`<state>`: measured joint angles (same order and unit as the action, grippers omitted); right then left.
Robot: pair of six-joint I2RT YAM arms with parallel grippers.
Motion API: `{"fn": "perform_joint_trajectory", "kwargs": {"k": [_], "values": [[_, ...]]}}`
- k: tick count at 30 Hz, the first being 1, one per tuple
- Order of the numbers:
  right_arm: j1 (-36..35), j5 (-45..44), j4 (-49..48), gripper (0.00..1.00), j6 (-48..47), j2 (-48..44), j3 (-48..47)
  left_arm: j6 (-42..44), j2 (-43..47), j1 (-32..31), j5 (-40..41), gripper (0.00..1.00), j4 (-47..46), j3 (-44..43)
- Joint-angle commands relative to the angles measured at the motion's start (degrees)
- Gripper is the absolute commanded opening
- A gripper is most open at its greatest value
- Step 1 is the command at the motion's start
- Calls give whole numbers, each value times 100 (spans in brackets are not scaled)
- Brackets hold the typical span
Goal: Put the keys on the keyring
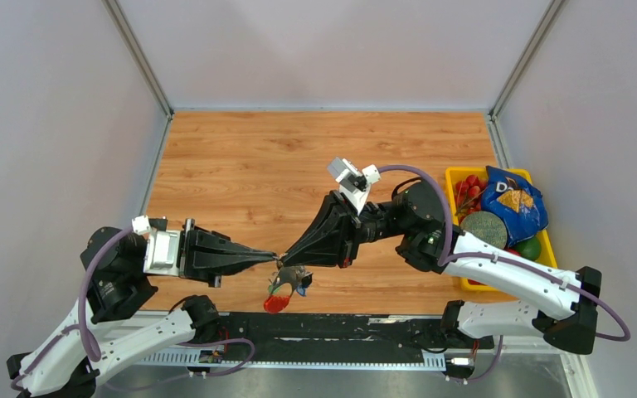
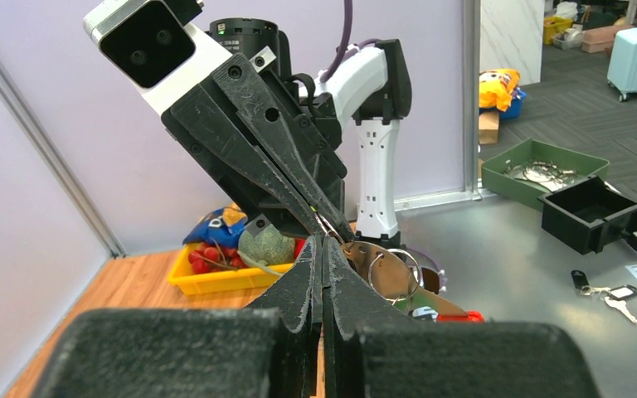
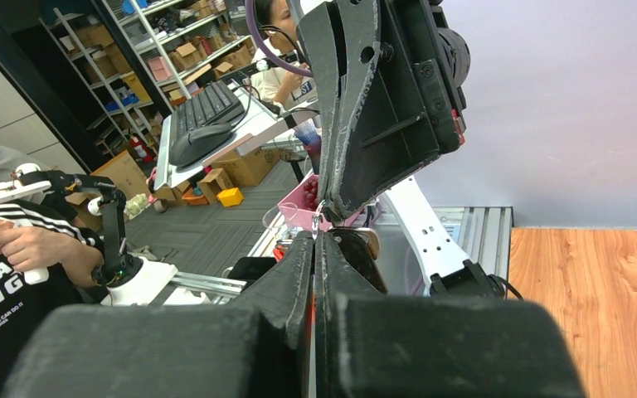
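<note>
At table's [image 1: 216,166] front, left tool [image 1: 274,255] and right tool [image 1: 289,256] meet closed, keyring [image 1: 289,282] dangling beneath, yellow bin [image 1: 454,174] far right.

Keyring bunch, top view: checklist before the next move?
1. Left gripper shut: ok.
2. Right gripper shut: ok.
3. Metal keyring bunch with red oval tag hanging where the two grippers' tips meet: ok.
4. Which gripper carries it: cannot tell.
5. Black-headed silver key on the ring: cannot tell.
6. Yellow plastic tray apart from the meeting tips: ok.
</note>
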<state>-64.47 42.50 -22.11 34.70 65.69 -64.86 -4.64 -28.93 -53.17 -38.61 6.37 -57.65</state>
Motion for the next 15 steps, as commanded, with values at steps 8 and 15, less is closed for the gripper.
{"fn": "perform_joint_trajectory", "kwargs": {"k": [8, 15], "values": [[-63, -109, -181, 0, 44, 19, -146, 16, 39, -15, -38, 0, -240, 44], [-117, 280, 347, 0, -323, 304, -378, 16, 17, -13, -67, 0, -185, 31]]}}
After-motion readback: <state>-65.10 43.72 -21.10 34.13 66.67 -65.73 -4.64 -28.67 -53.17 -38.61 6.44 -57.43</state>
